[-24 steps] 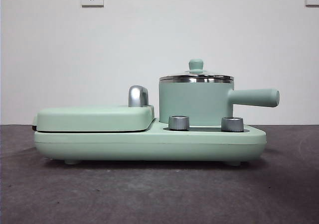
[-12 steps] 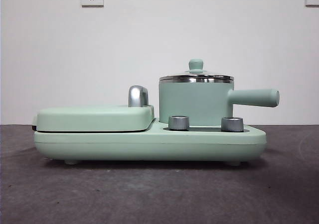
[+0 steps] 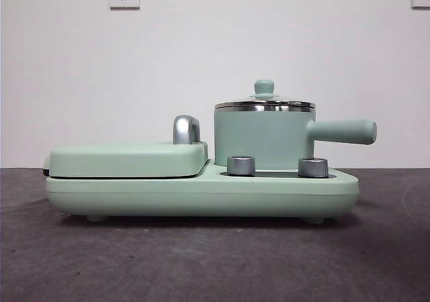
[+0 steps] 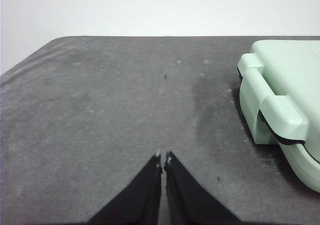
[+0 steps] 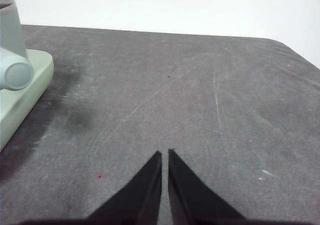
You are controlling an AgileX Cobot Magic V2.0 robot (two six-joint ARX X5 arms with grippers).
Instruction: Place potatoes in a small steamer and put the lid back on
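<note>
Nothing is seen to have moved since the earlier front views: the small steamer [image 3: 264,138] is found in the same place on the right half of the mint-green appliance base [image 3: 201,193], with its straight side handle [image 3: 344,131] pointing sideways and the lid [image 3: 265,103] seated flat on its steel rim, the mint-green knob upright at the centre. The flat griddle cover [image 3: 127,159] is shut on the other half of the base, with its chrome handle [image 3: 186,129] just beside the pot, and two steel dials [image 3: 241,165] are set on the base in front of the pot. No arm is seen in the front view. The left gripper [image 4: 163,158] is held low over bare grey table [image 4: 100,115] near the griddle end of the appliance, its jaws closed together on nothing; the right gripper [image 5: 165,154] is held likewise over the table near the end of the pot's handle [image 5: 15,75], its jaws all but touching and empty. No potato is visible in any view, so its place cannot be told; whether it lies inside the pot is hidden by the lid. The task is judged to be either not yet begun or already finished. If not begun, the knob must first be gripped and the lid lifted clear before a potato can be put in.
</note>
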